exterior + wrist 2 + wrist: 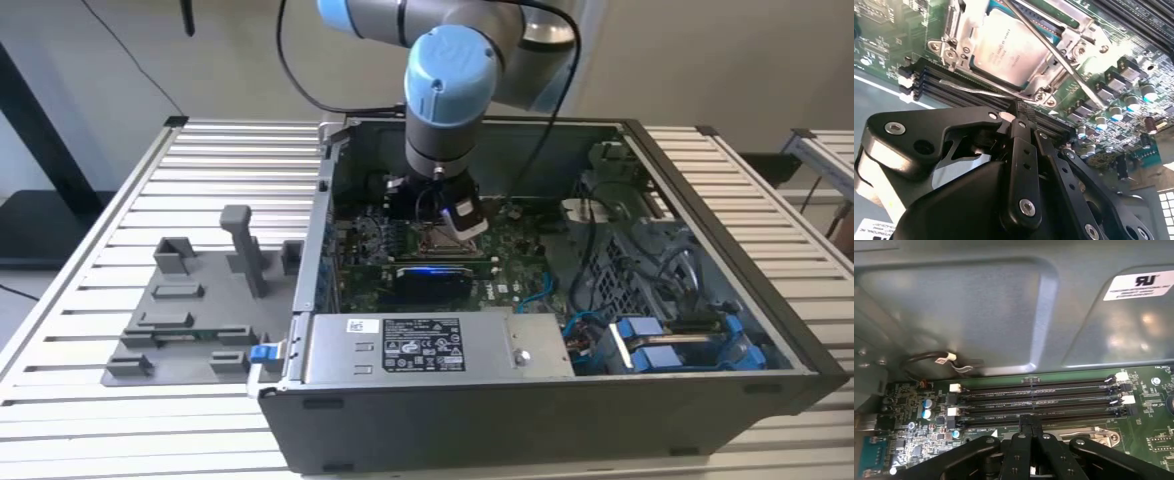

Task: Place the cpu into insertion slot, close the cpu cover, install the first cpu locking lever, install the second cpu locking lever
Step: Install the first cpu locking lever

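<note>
Tabletop [120, 420]: white slatted metal, ribs running across the exterior view, filling the foreground. Wall [120, 60]: plain pale beige, behind the tabletop, with a dark stand [38, 130] before it at the exterior view's left. Second slatted table [830, 160]: at the exterior view's right edge, set apart from the first; light soft and even

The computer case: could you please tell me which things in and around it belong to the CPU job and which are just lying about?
For the job: cpu, cpu cover, long locking lever, second locking lever, claw.

Lying about: memory slots, power supply, grey fixtures, blue drive clips.
</note>
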